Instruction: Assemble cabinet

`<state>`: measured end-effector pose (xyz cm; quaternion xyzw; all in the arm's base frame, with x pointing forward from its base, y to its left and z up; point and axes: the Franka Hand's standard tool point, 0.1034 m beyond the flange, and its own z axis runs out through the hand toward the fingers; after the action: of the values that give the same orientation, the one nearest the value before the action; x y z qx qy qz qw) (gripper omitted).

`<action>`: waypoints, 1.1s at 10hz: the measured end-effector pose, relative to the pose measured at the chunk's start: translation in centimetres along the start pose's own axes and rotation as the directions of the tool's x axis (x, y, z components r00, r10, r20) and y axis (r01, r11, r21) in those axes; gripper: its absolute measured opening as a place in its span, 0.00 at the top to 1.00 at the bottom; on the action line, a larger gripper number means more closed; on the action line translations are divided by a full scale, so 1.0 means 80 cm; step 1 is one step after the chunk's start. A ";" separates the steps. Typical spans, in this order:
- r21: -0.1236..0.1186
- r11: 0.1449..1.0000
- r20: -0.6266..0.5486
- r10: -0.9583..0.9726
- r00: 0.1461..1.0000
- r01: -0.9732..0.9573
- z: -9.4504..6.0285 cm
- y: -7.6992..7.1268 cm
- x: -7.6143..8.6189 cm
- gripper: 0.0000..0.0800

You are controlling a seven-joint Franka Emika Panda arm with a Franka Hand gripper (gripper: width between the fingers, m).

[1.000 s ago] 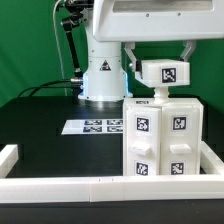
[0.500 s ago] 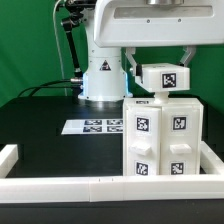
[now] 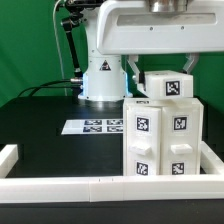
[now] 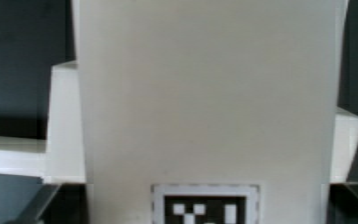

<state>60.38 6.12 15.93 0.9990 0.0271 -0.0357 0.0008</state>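
The cabinet body, a white box with square tags on its front, stands at the exterior view's right. My gripper is above it, shut on a small white panel piece that carries tags on its top and front. The piece is level over the top of the body. In the wrist view the panel fills the frame, with one tag between my dark fingertips. My gripper has its jaws against the piece's two sides. White edges of the body show behind the panel.
The marker board lies flat on the black table, to the exterior view's left of the cabinet. A long low white rail runs along the front and up both sides. The robot base stands at the back.
My gripper has come down and toward the exterior view's right with the panel piece. The piece is now lower and level at the cabinet top.
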 end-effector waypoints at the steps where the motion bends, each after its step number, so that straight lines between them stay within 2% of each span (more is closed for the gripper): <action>1: 0.000 1.000 -0.002 -0.001 1.000 0.001 0.001 -0.001 0.001 0.30; 11: 0.000 1.000 -0.036 0.017 0.999 -0.017 0.000 0.000 0.008 0.30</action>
<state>61.02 6.15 15.86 0.9997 0.0185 -0.0179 0.0008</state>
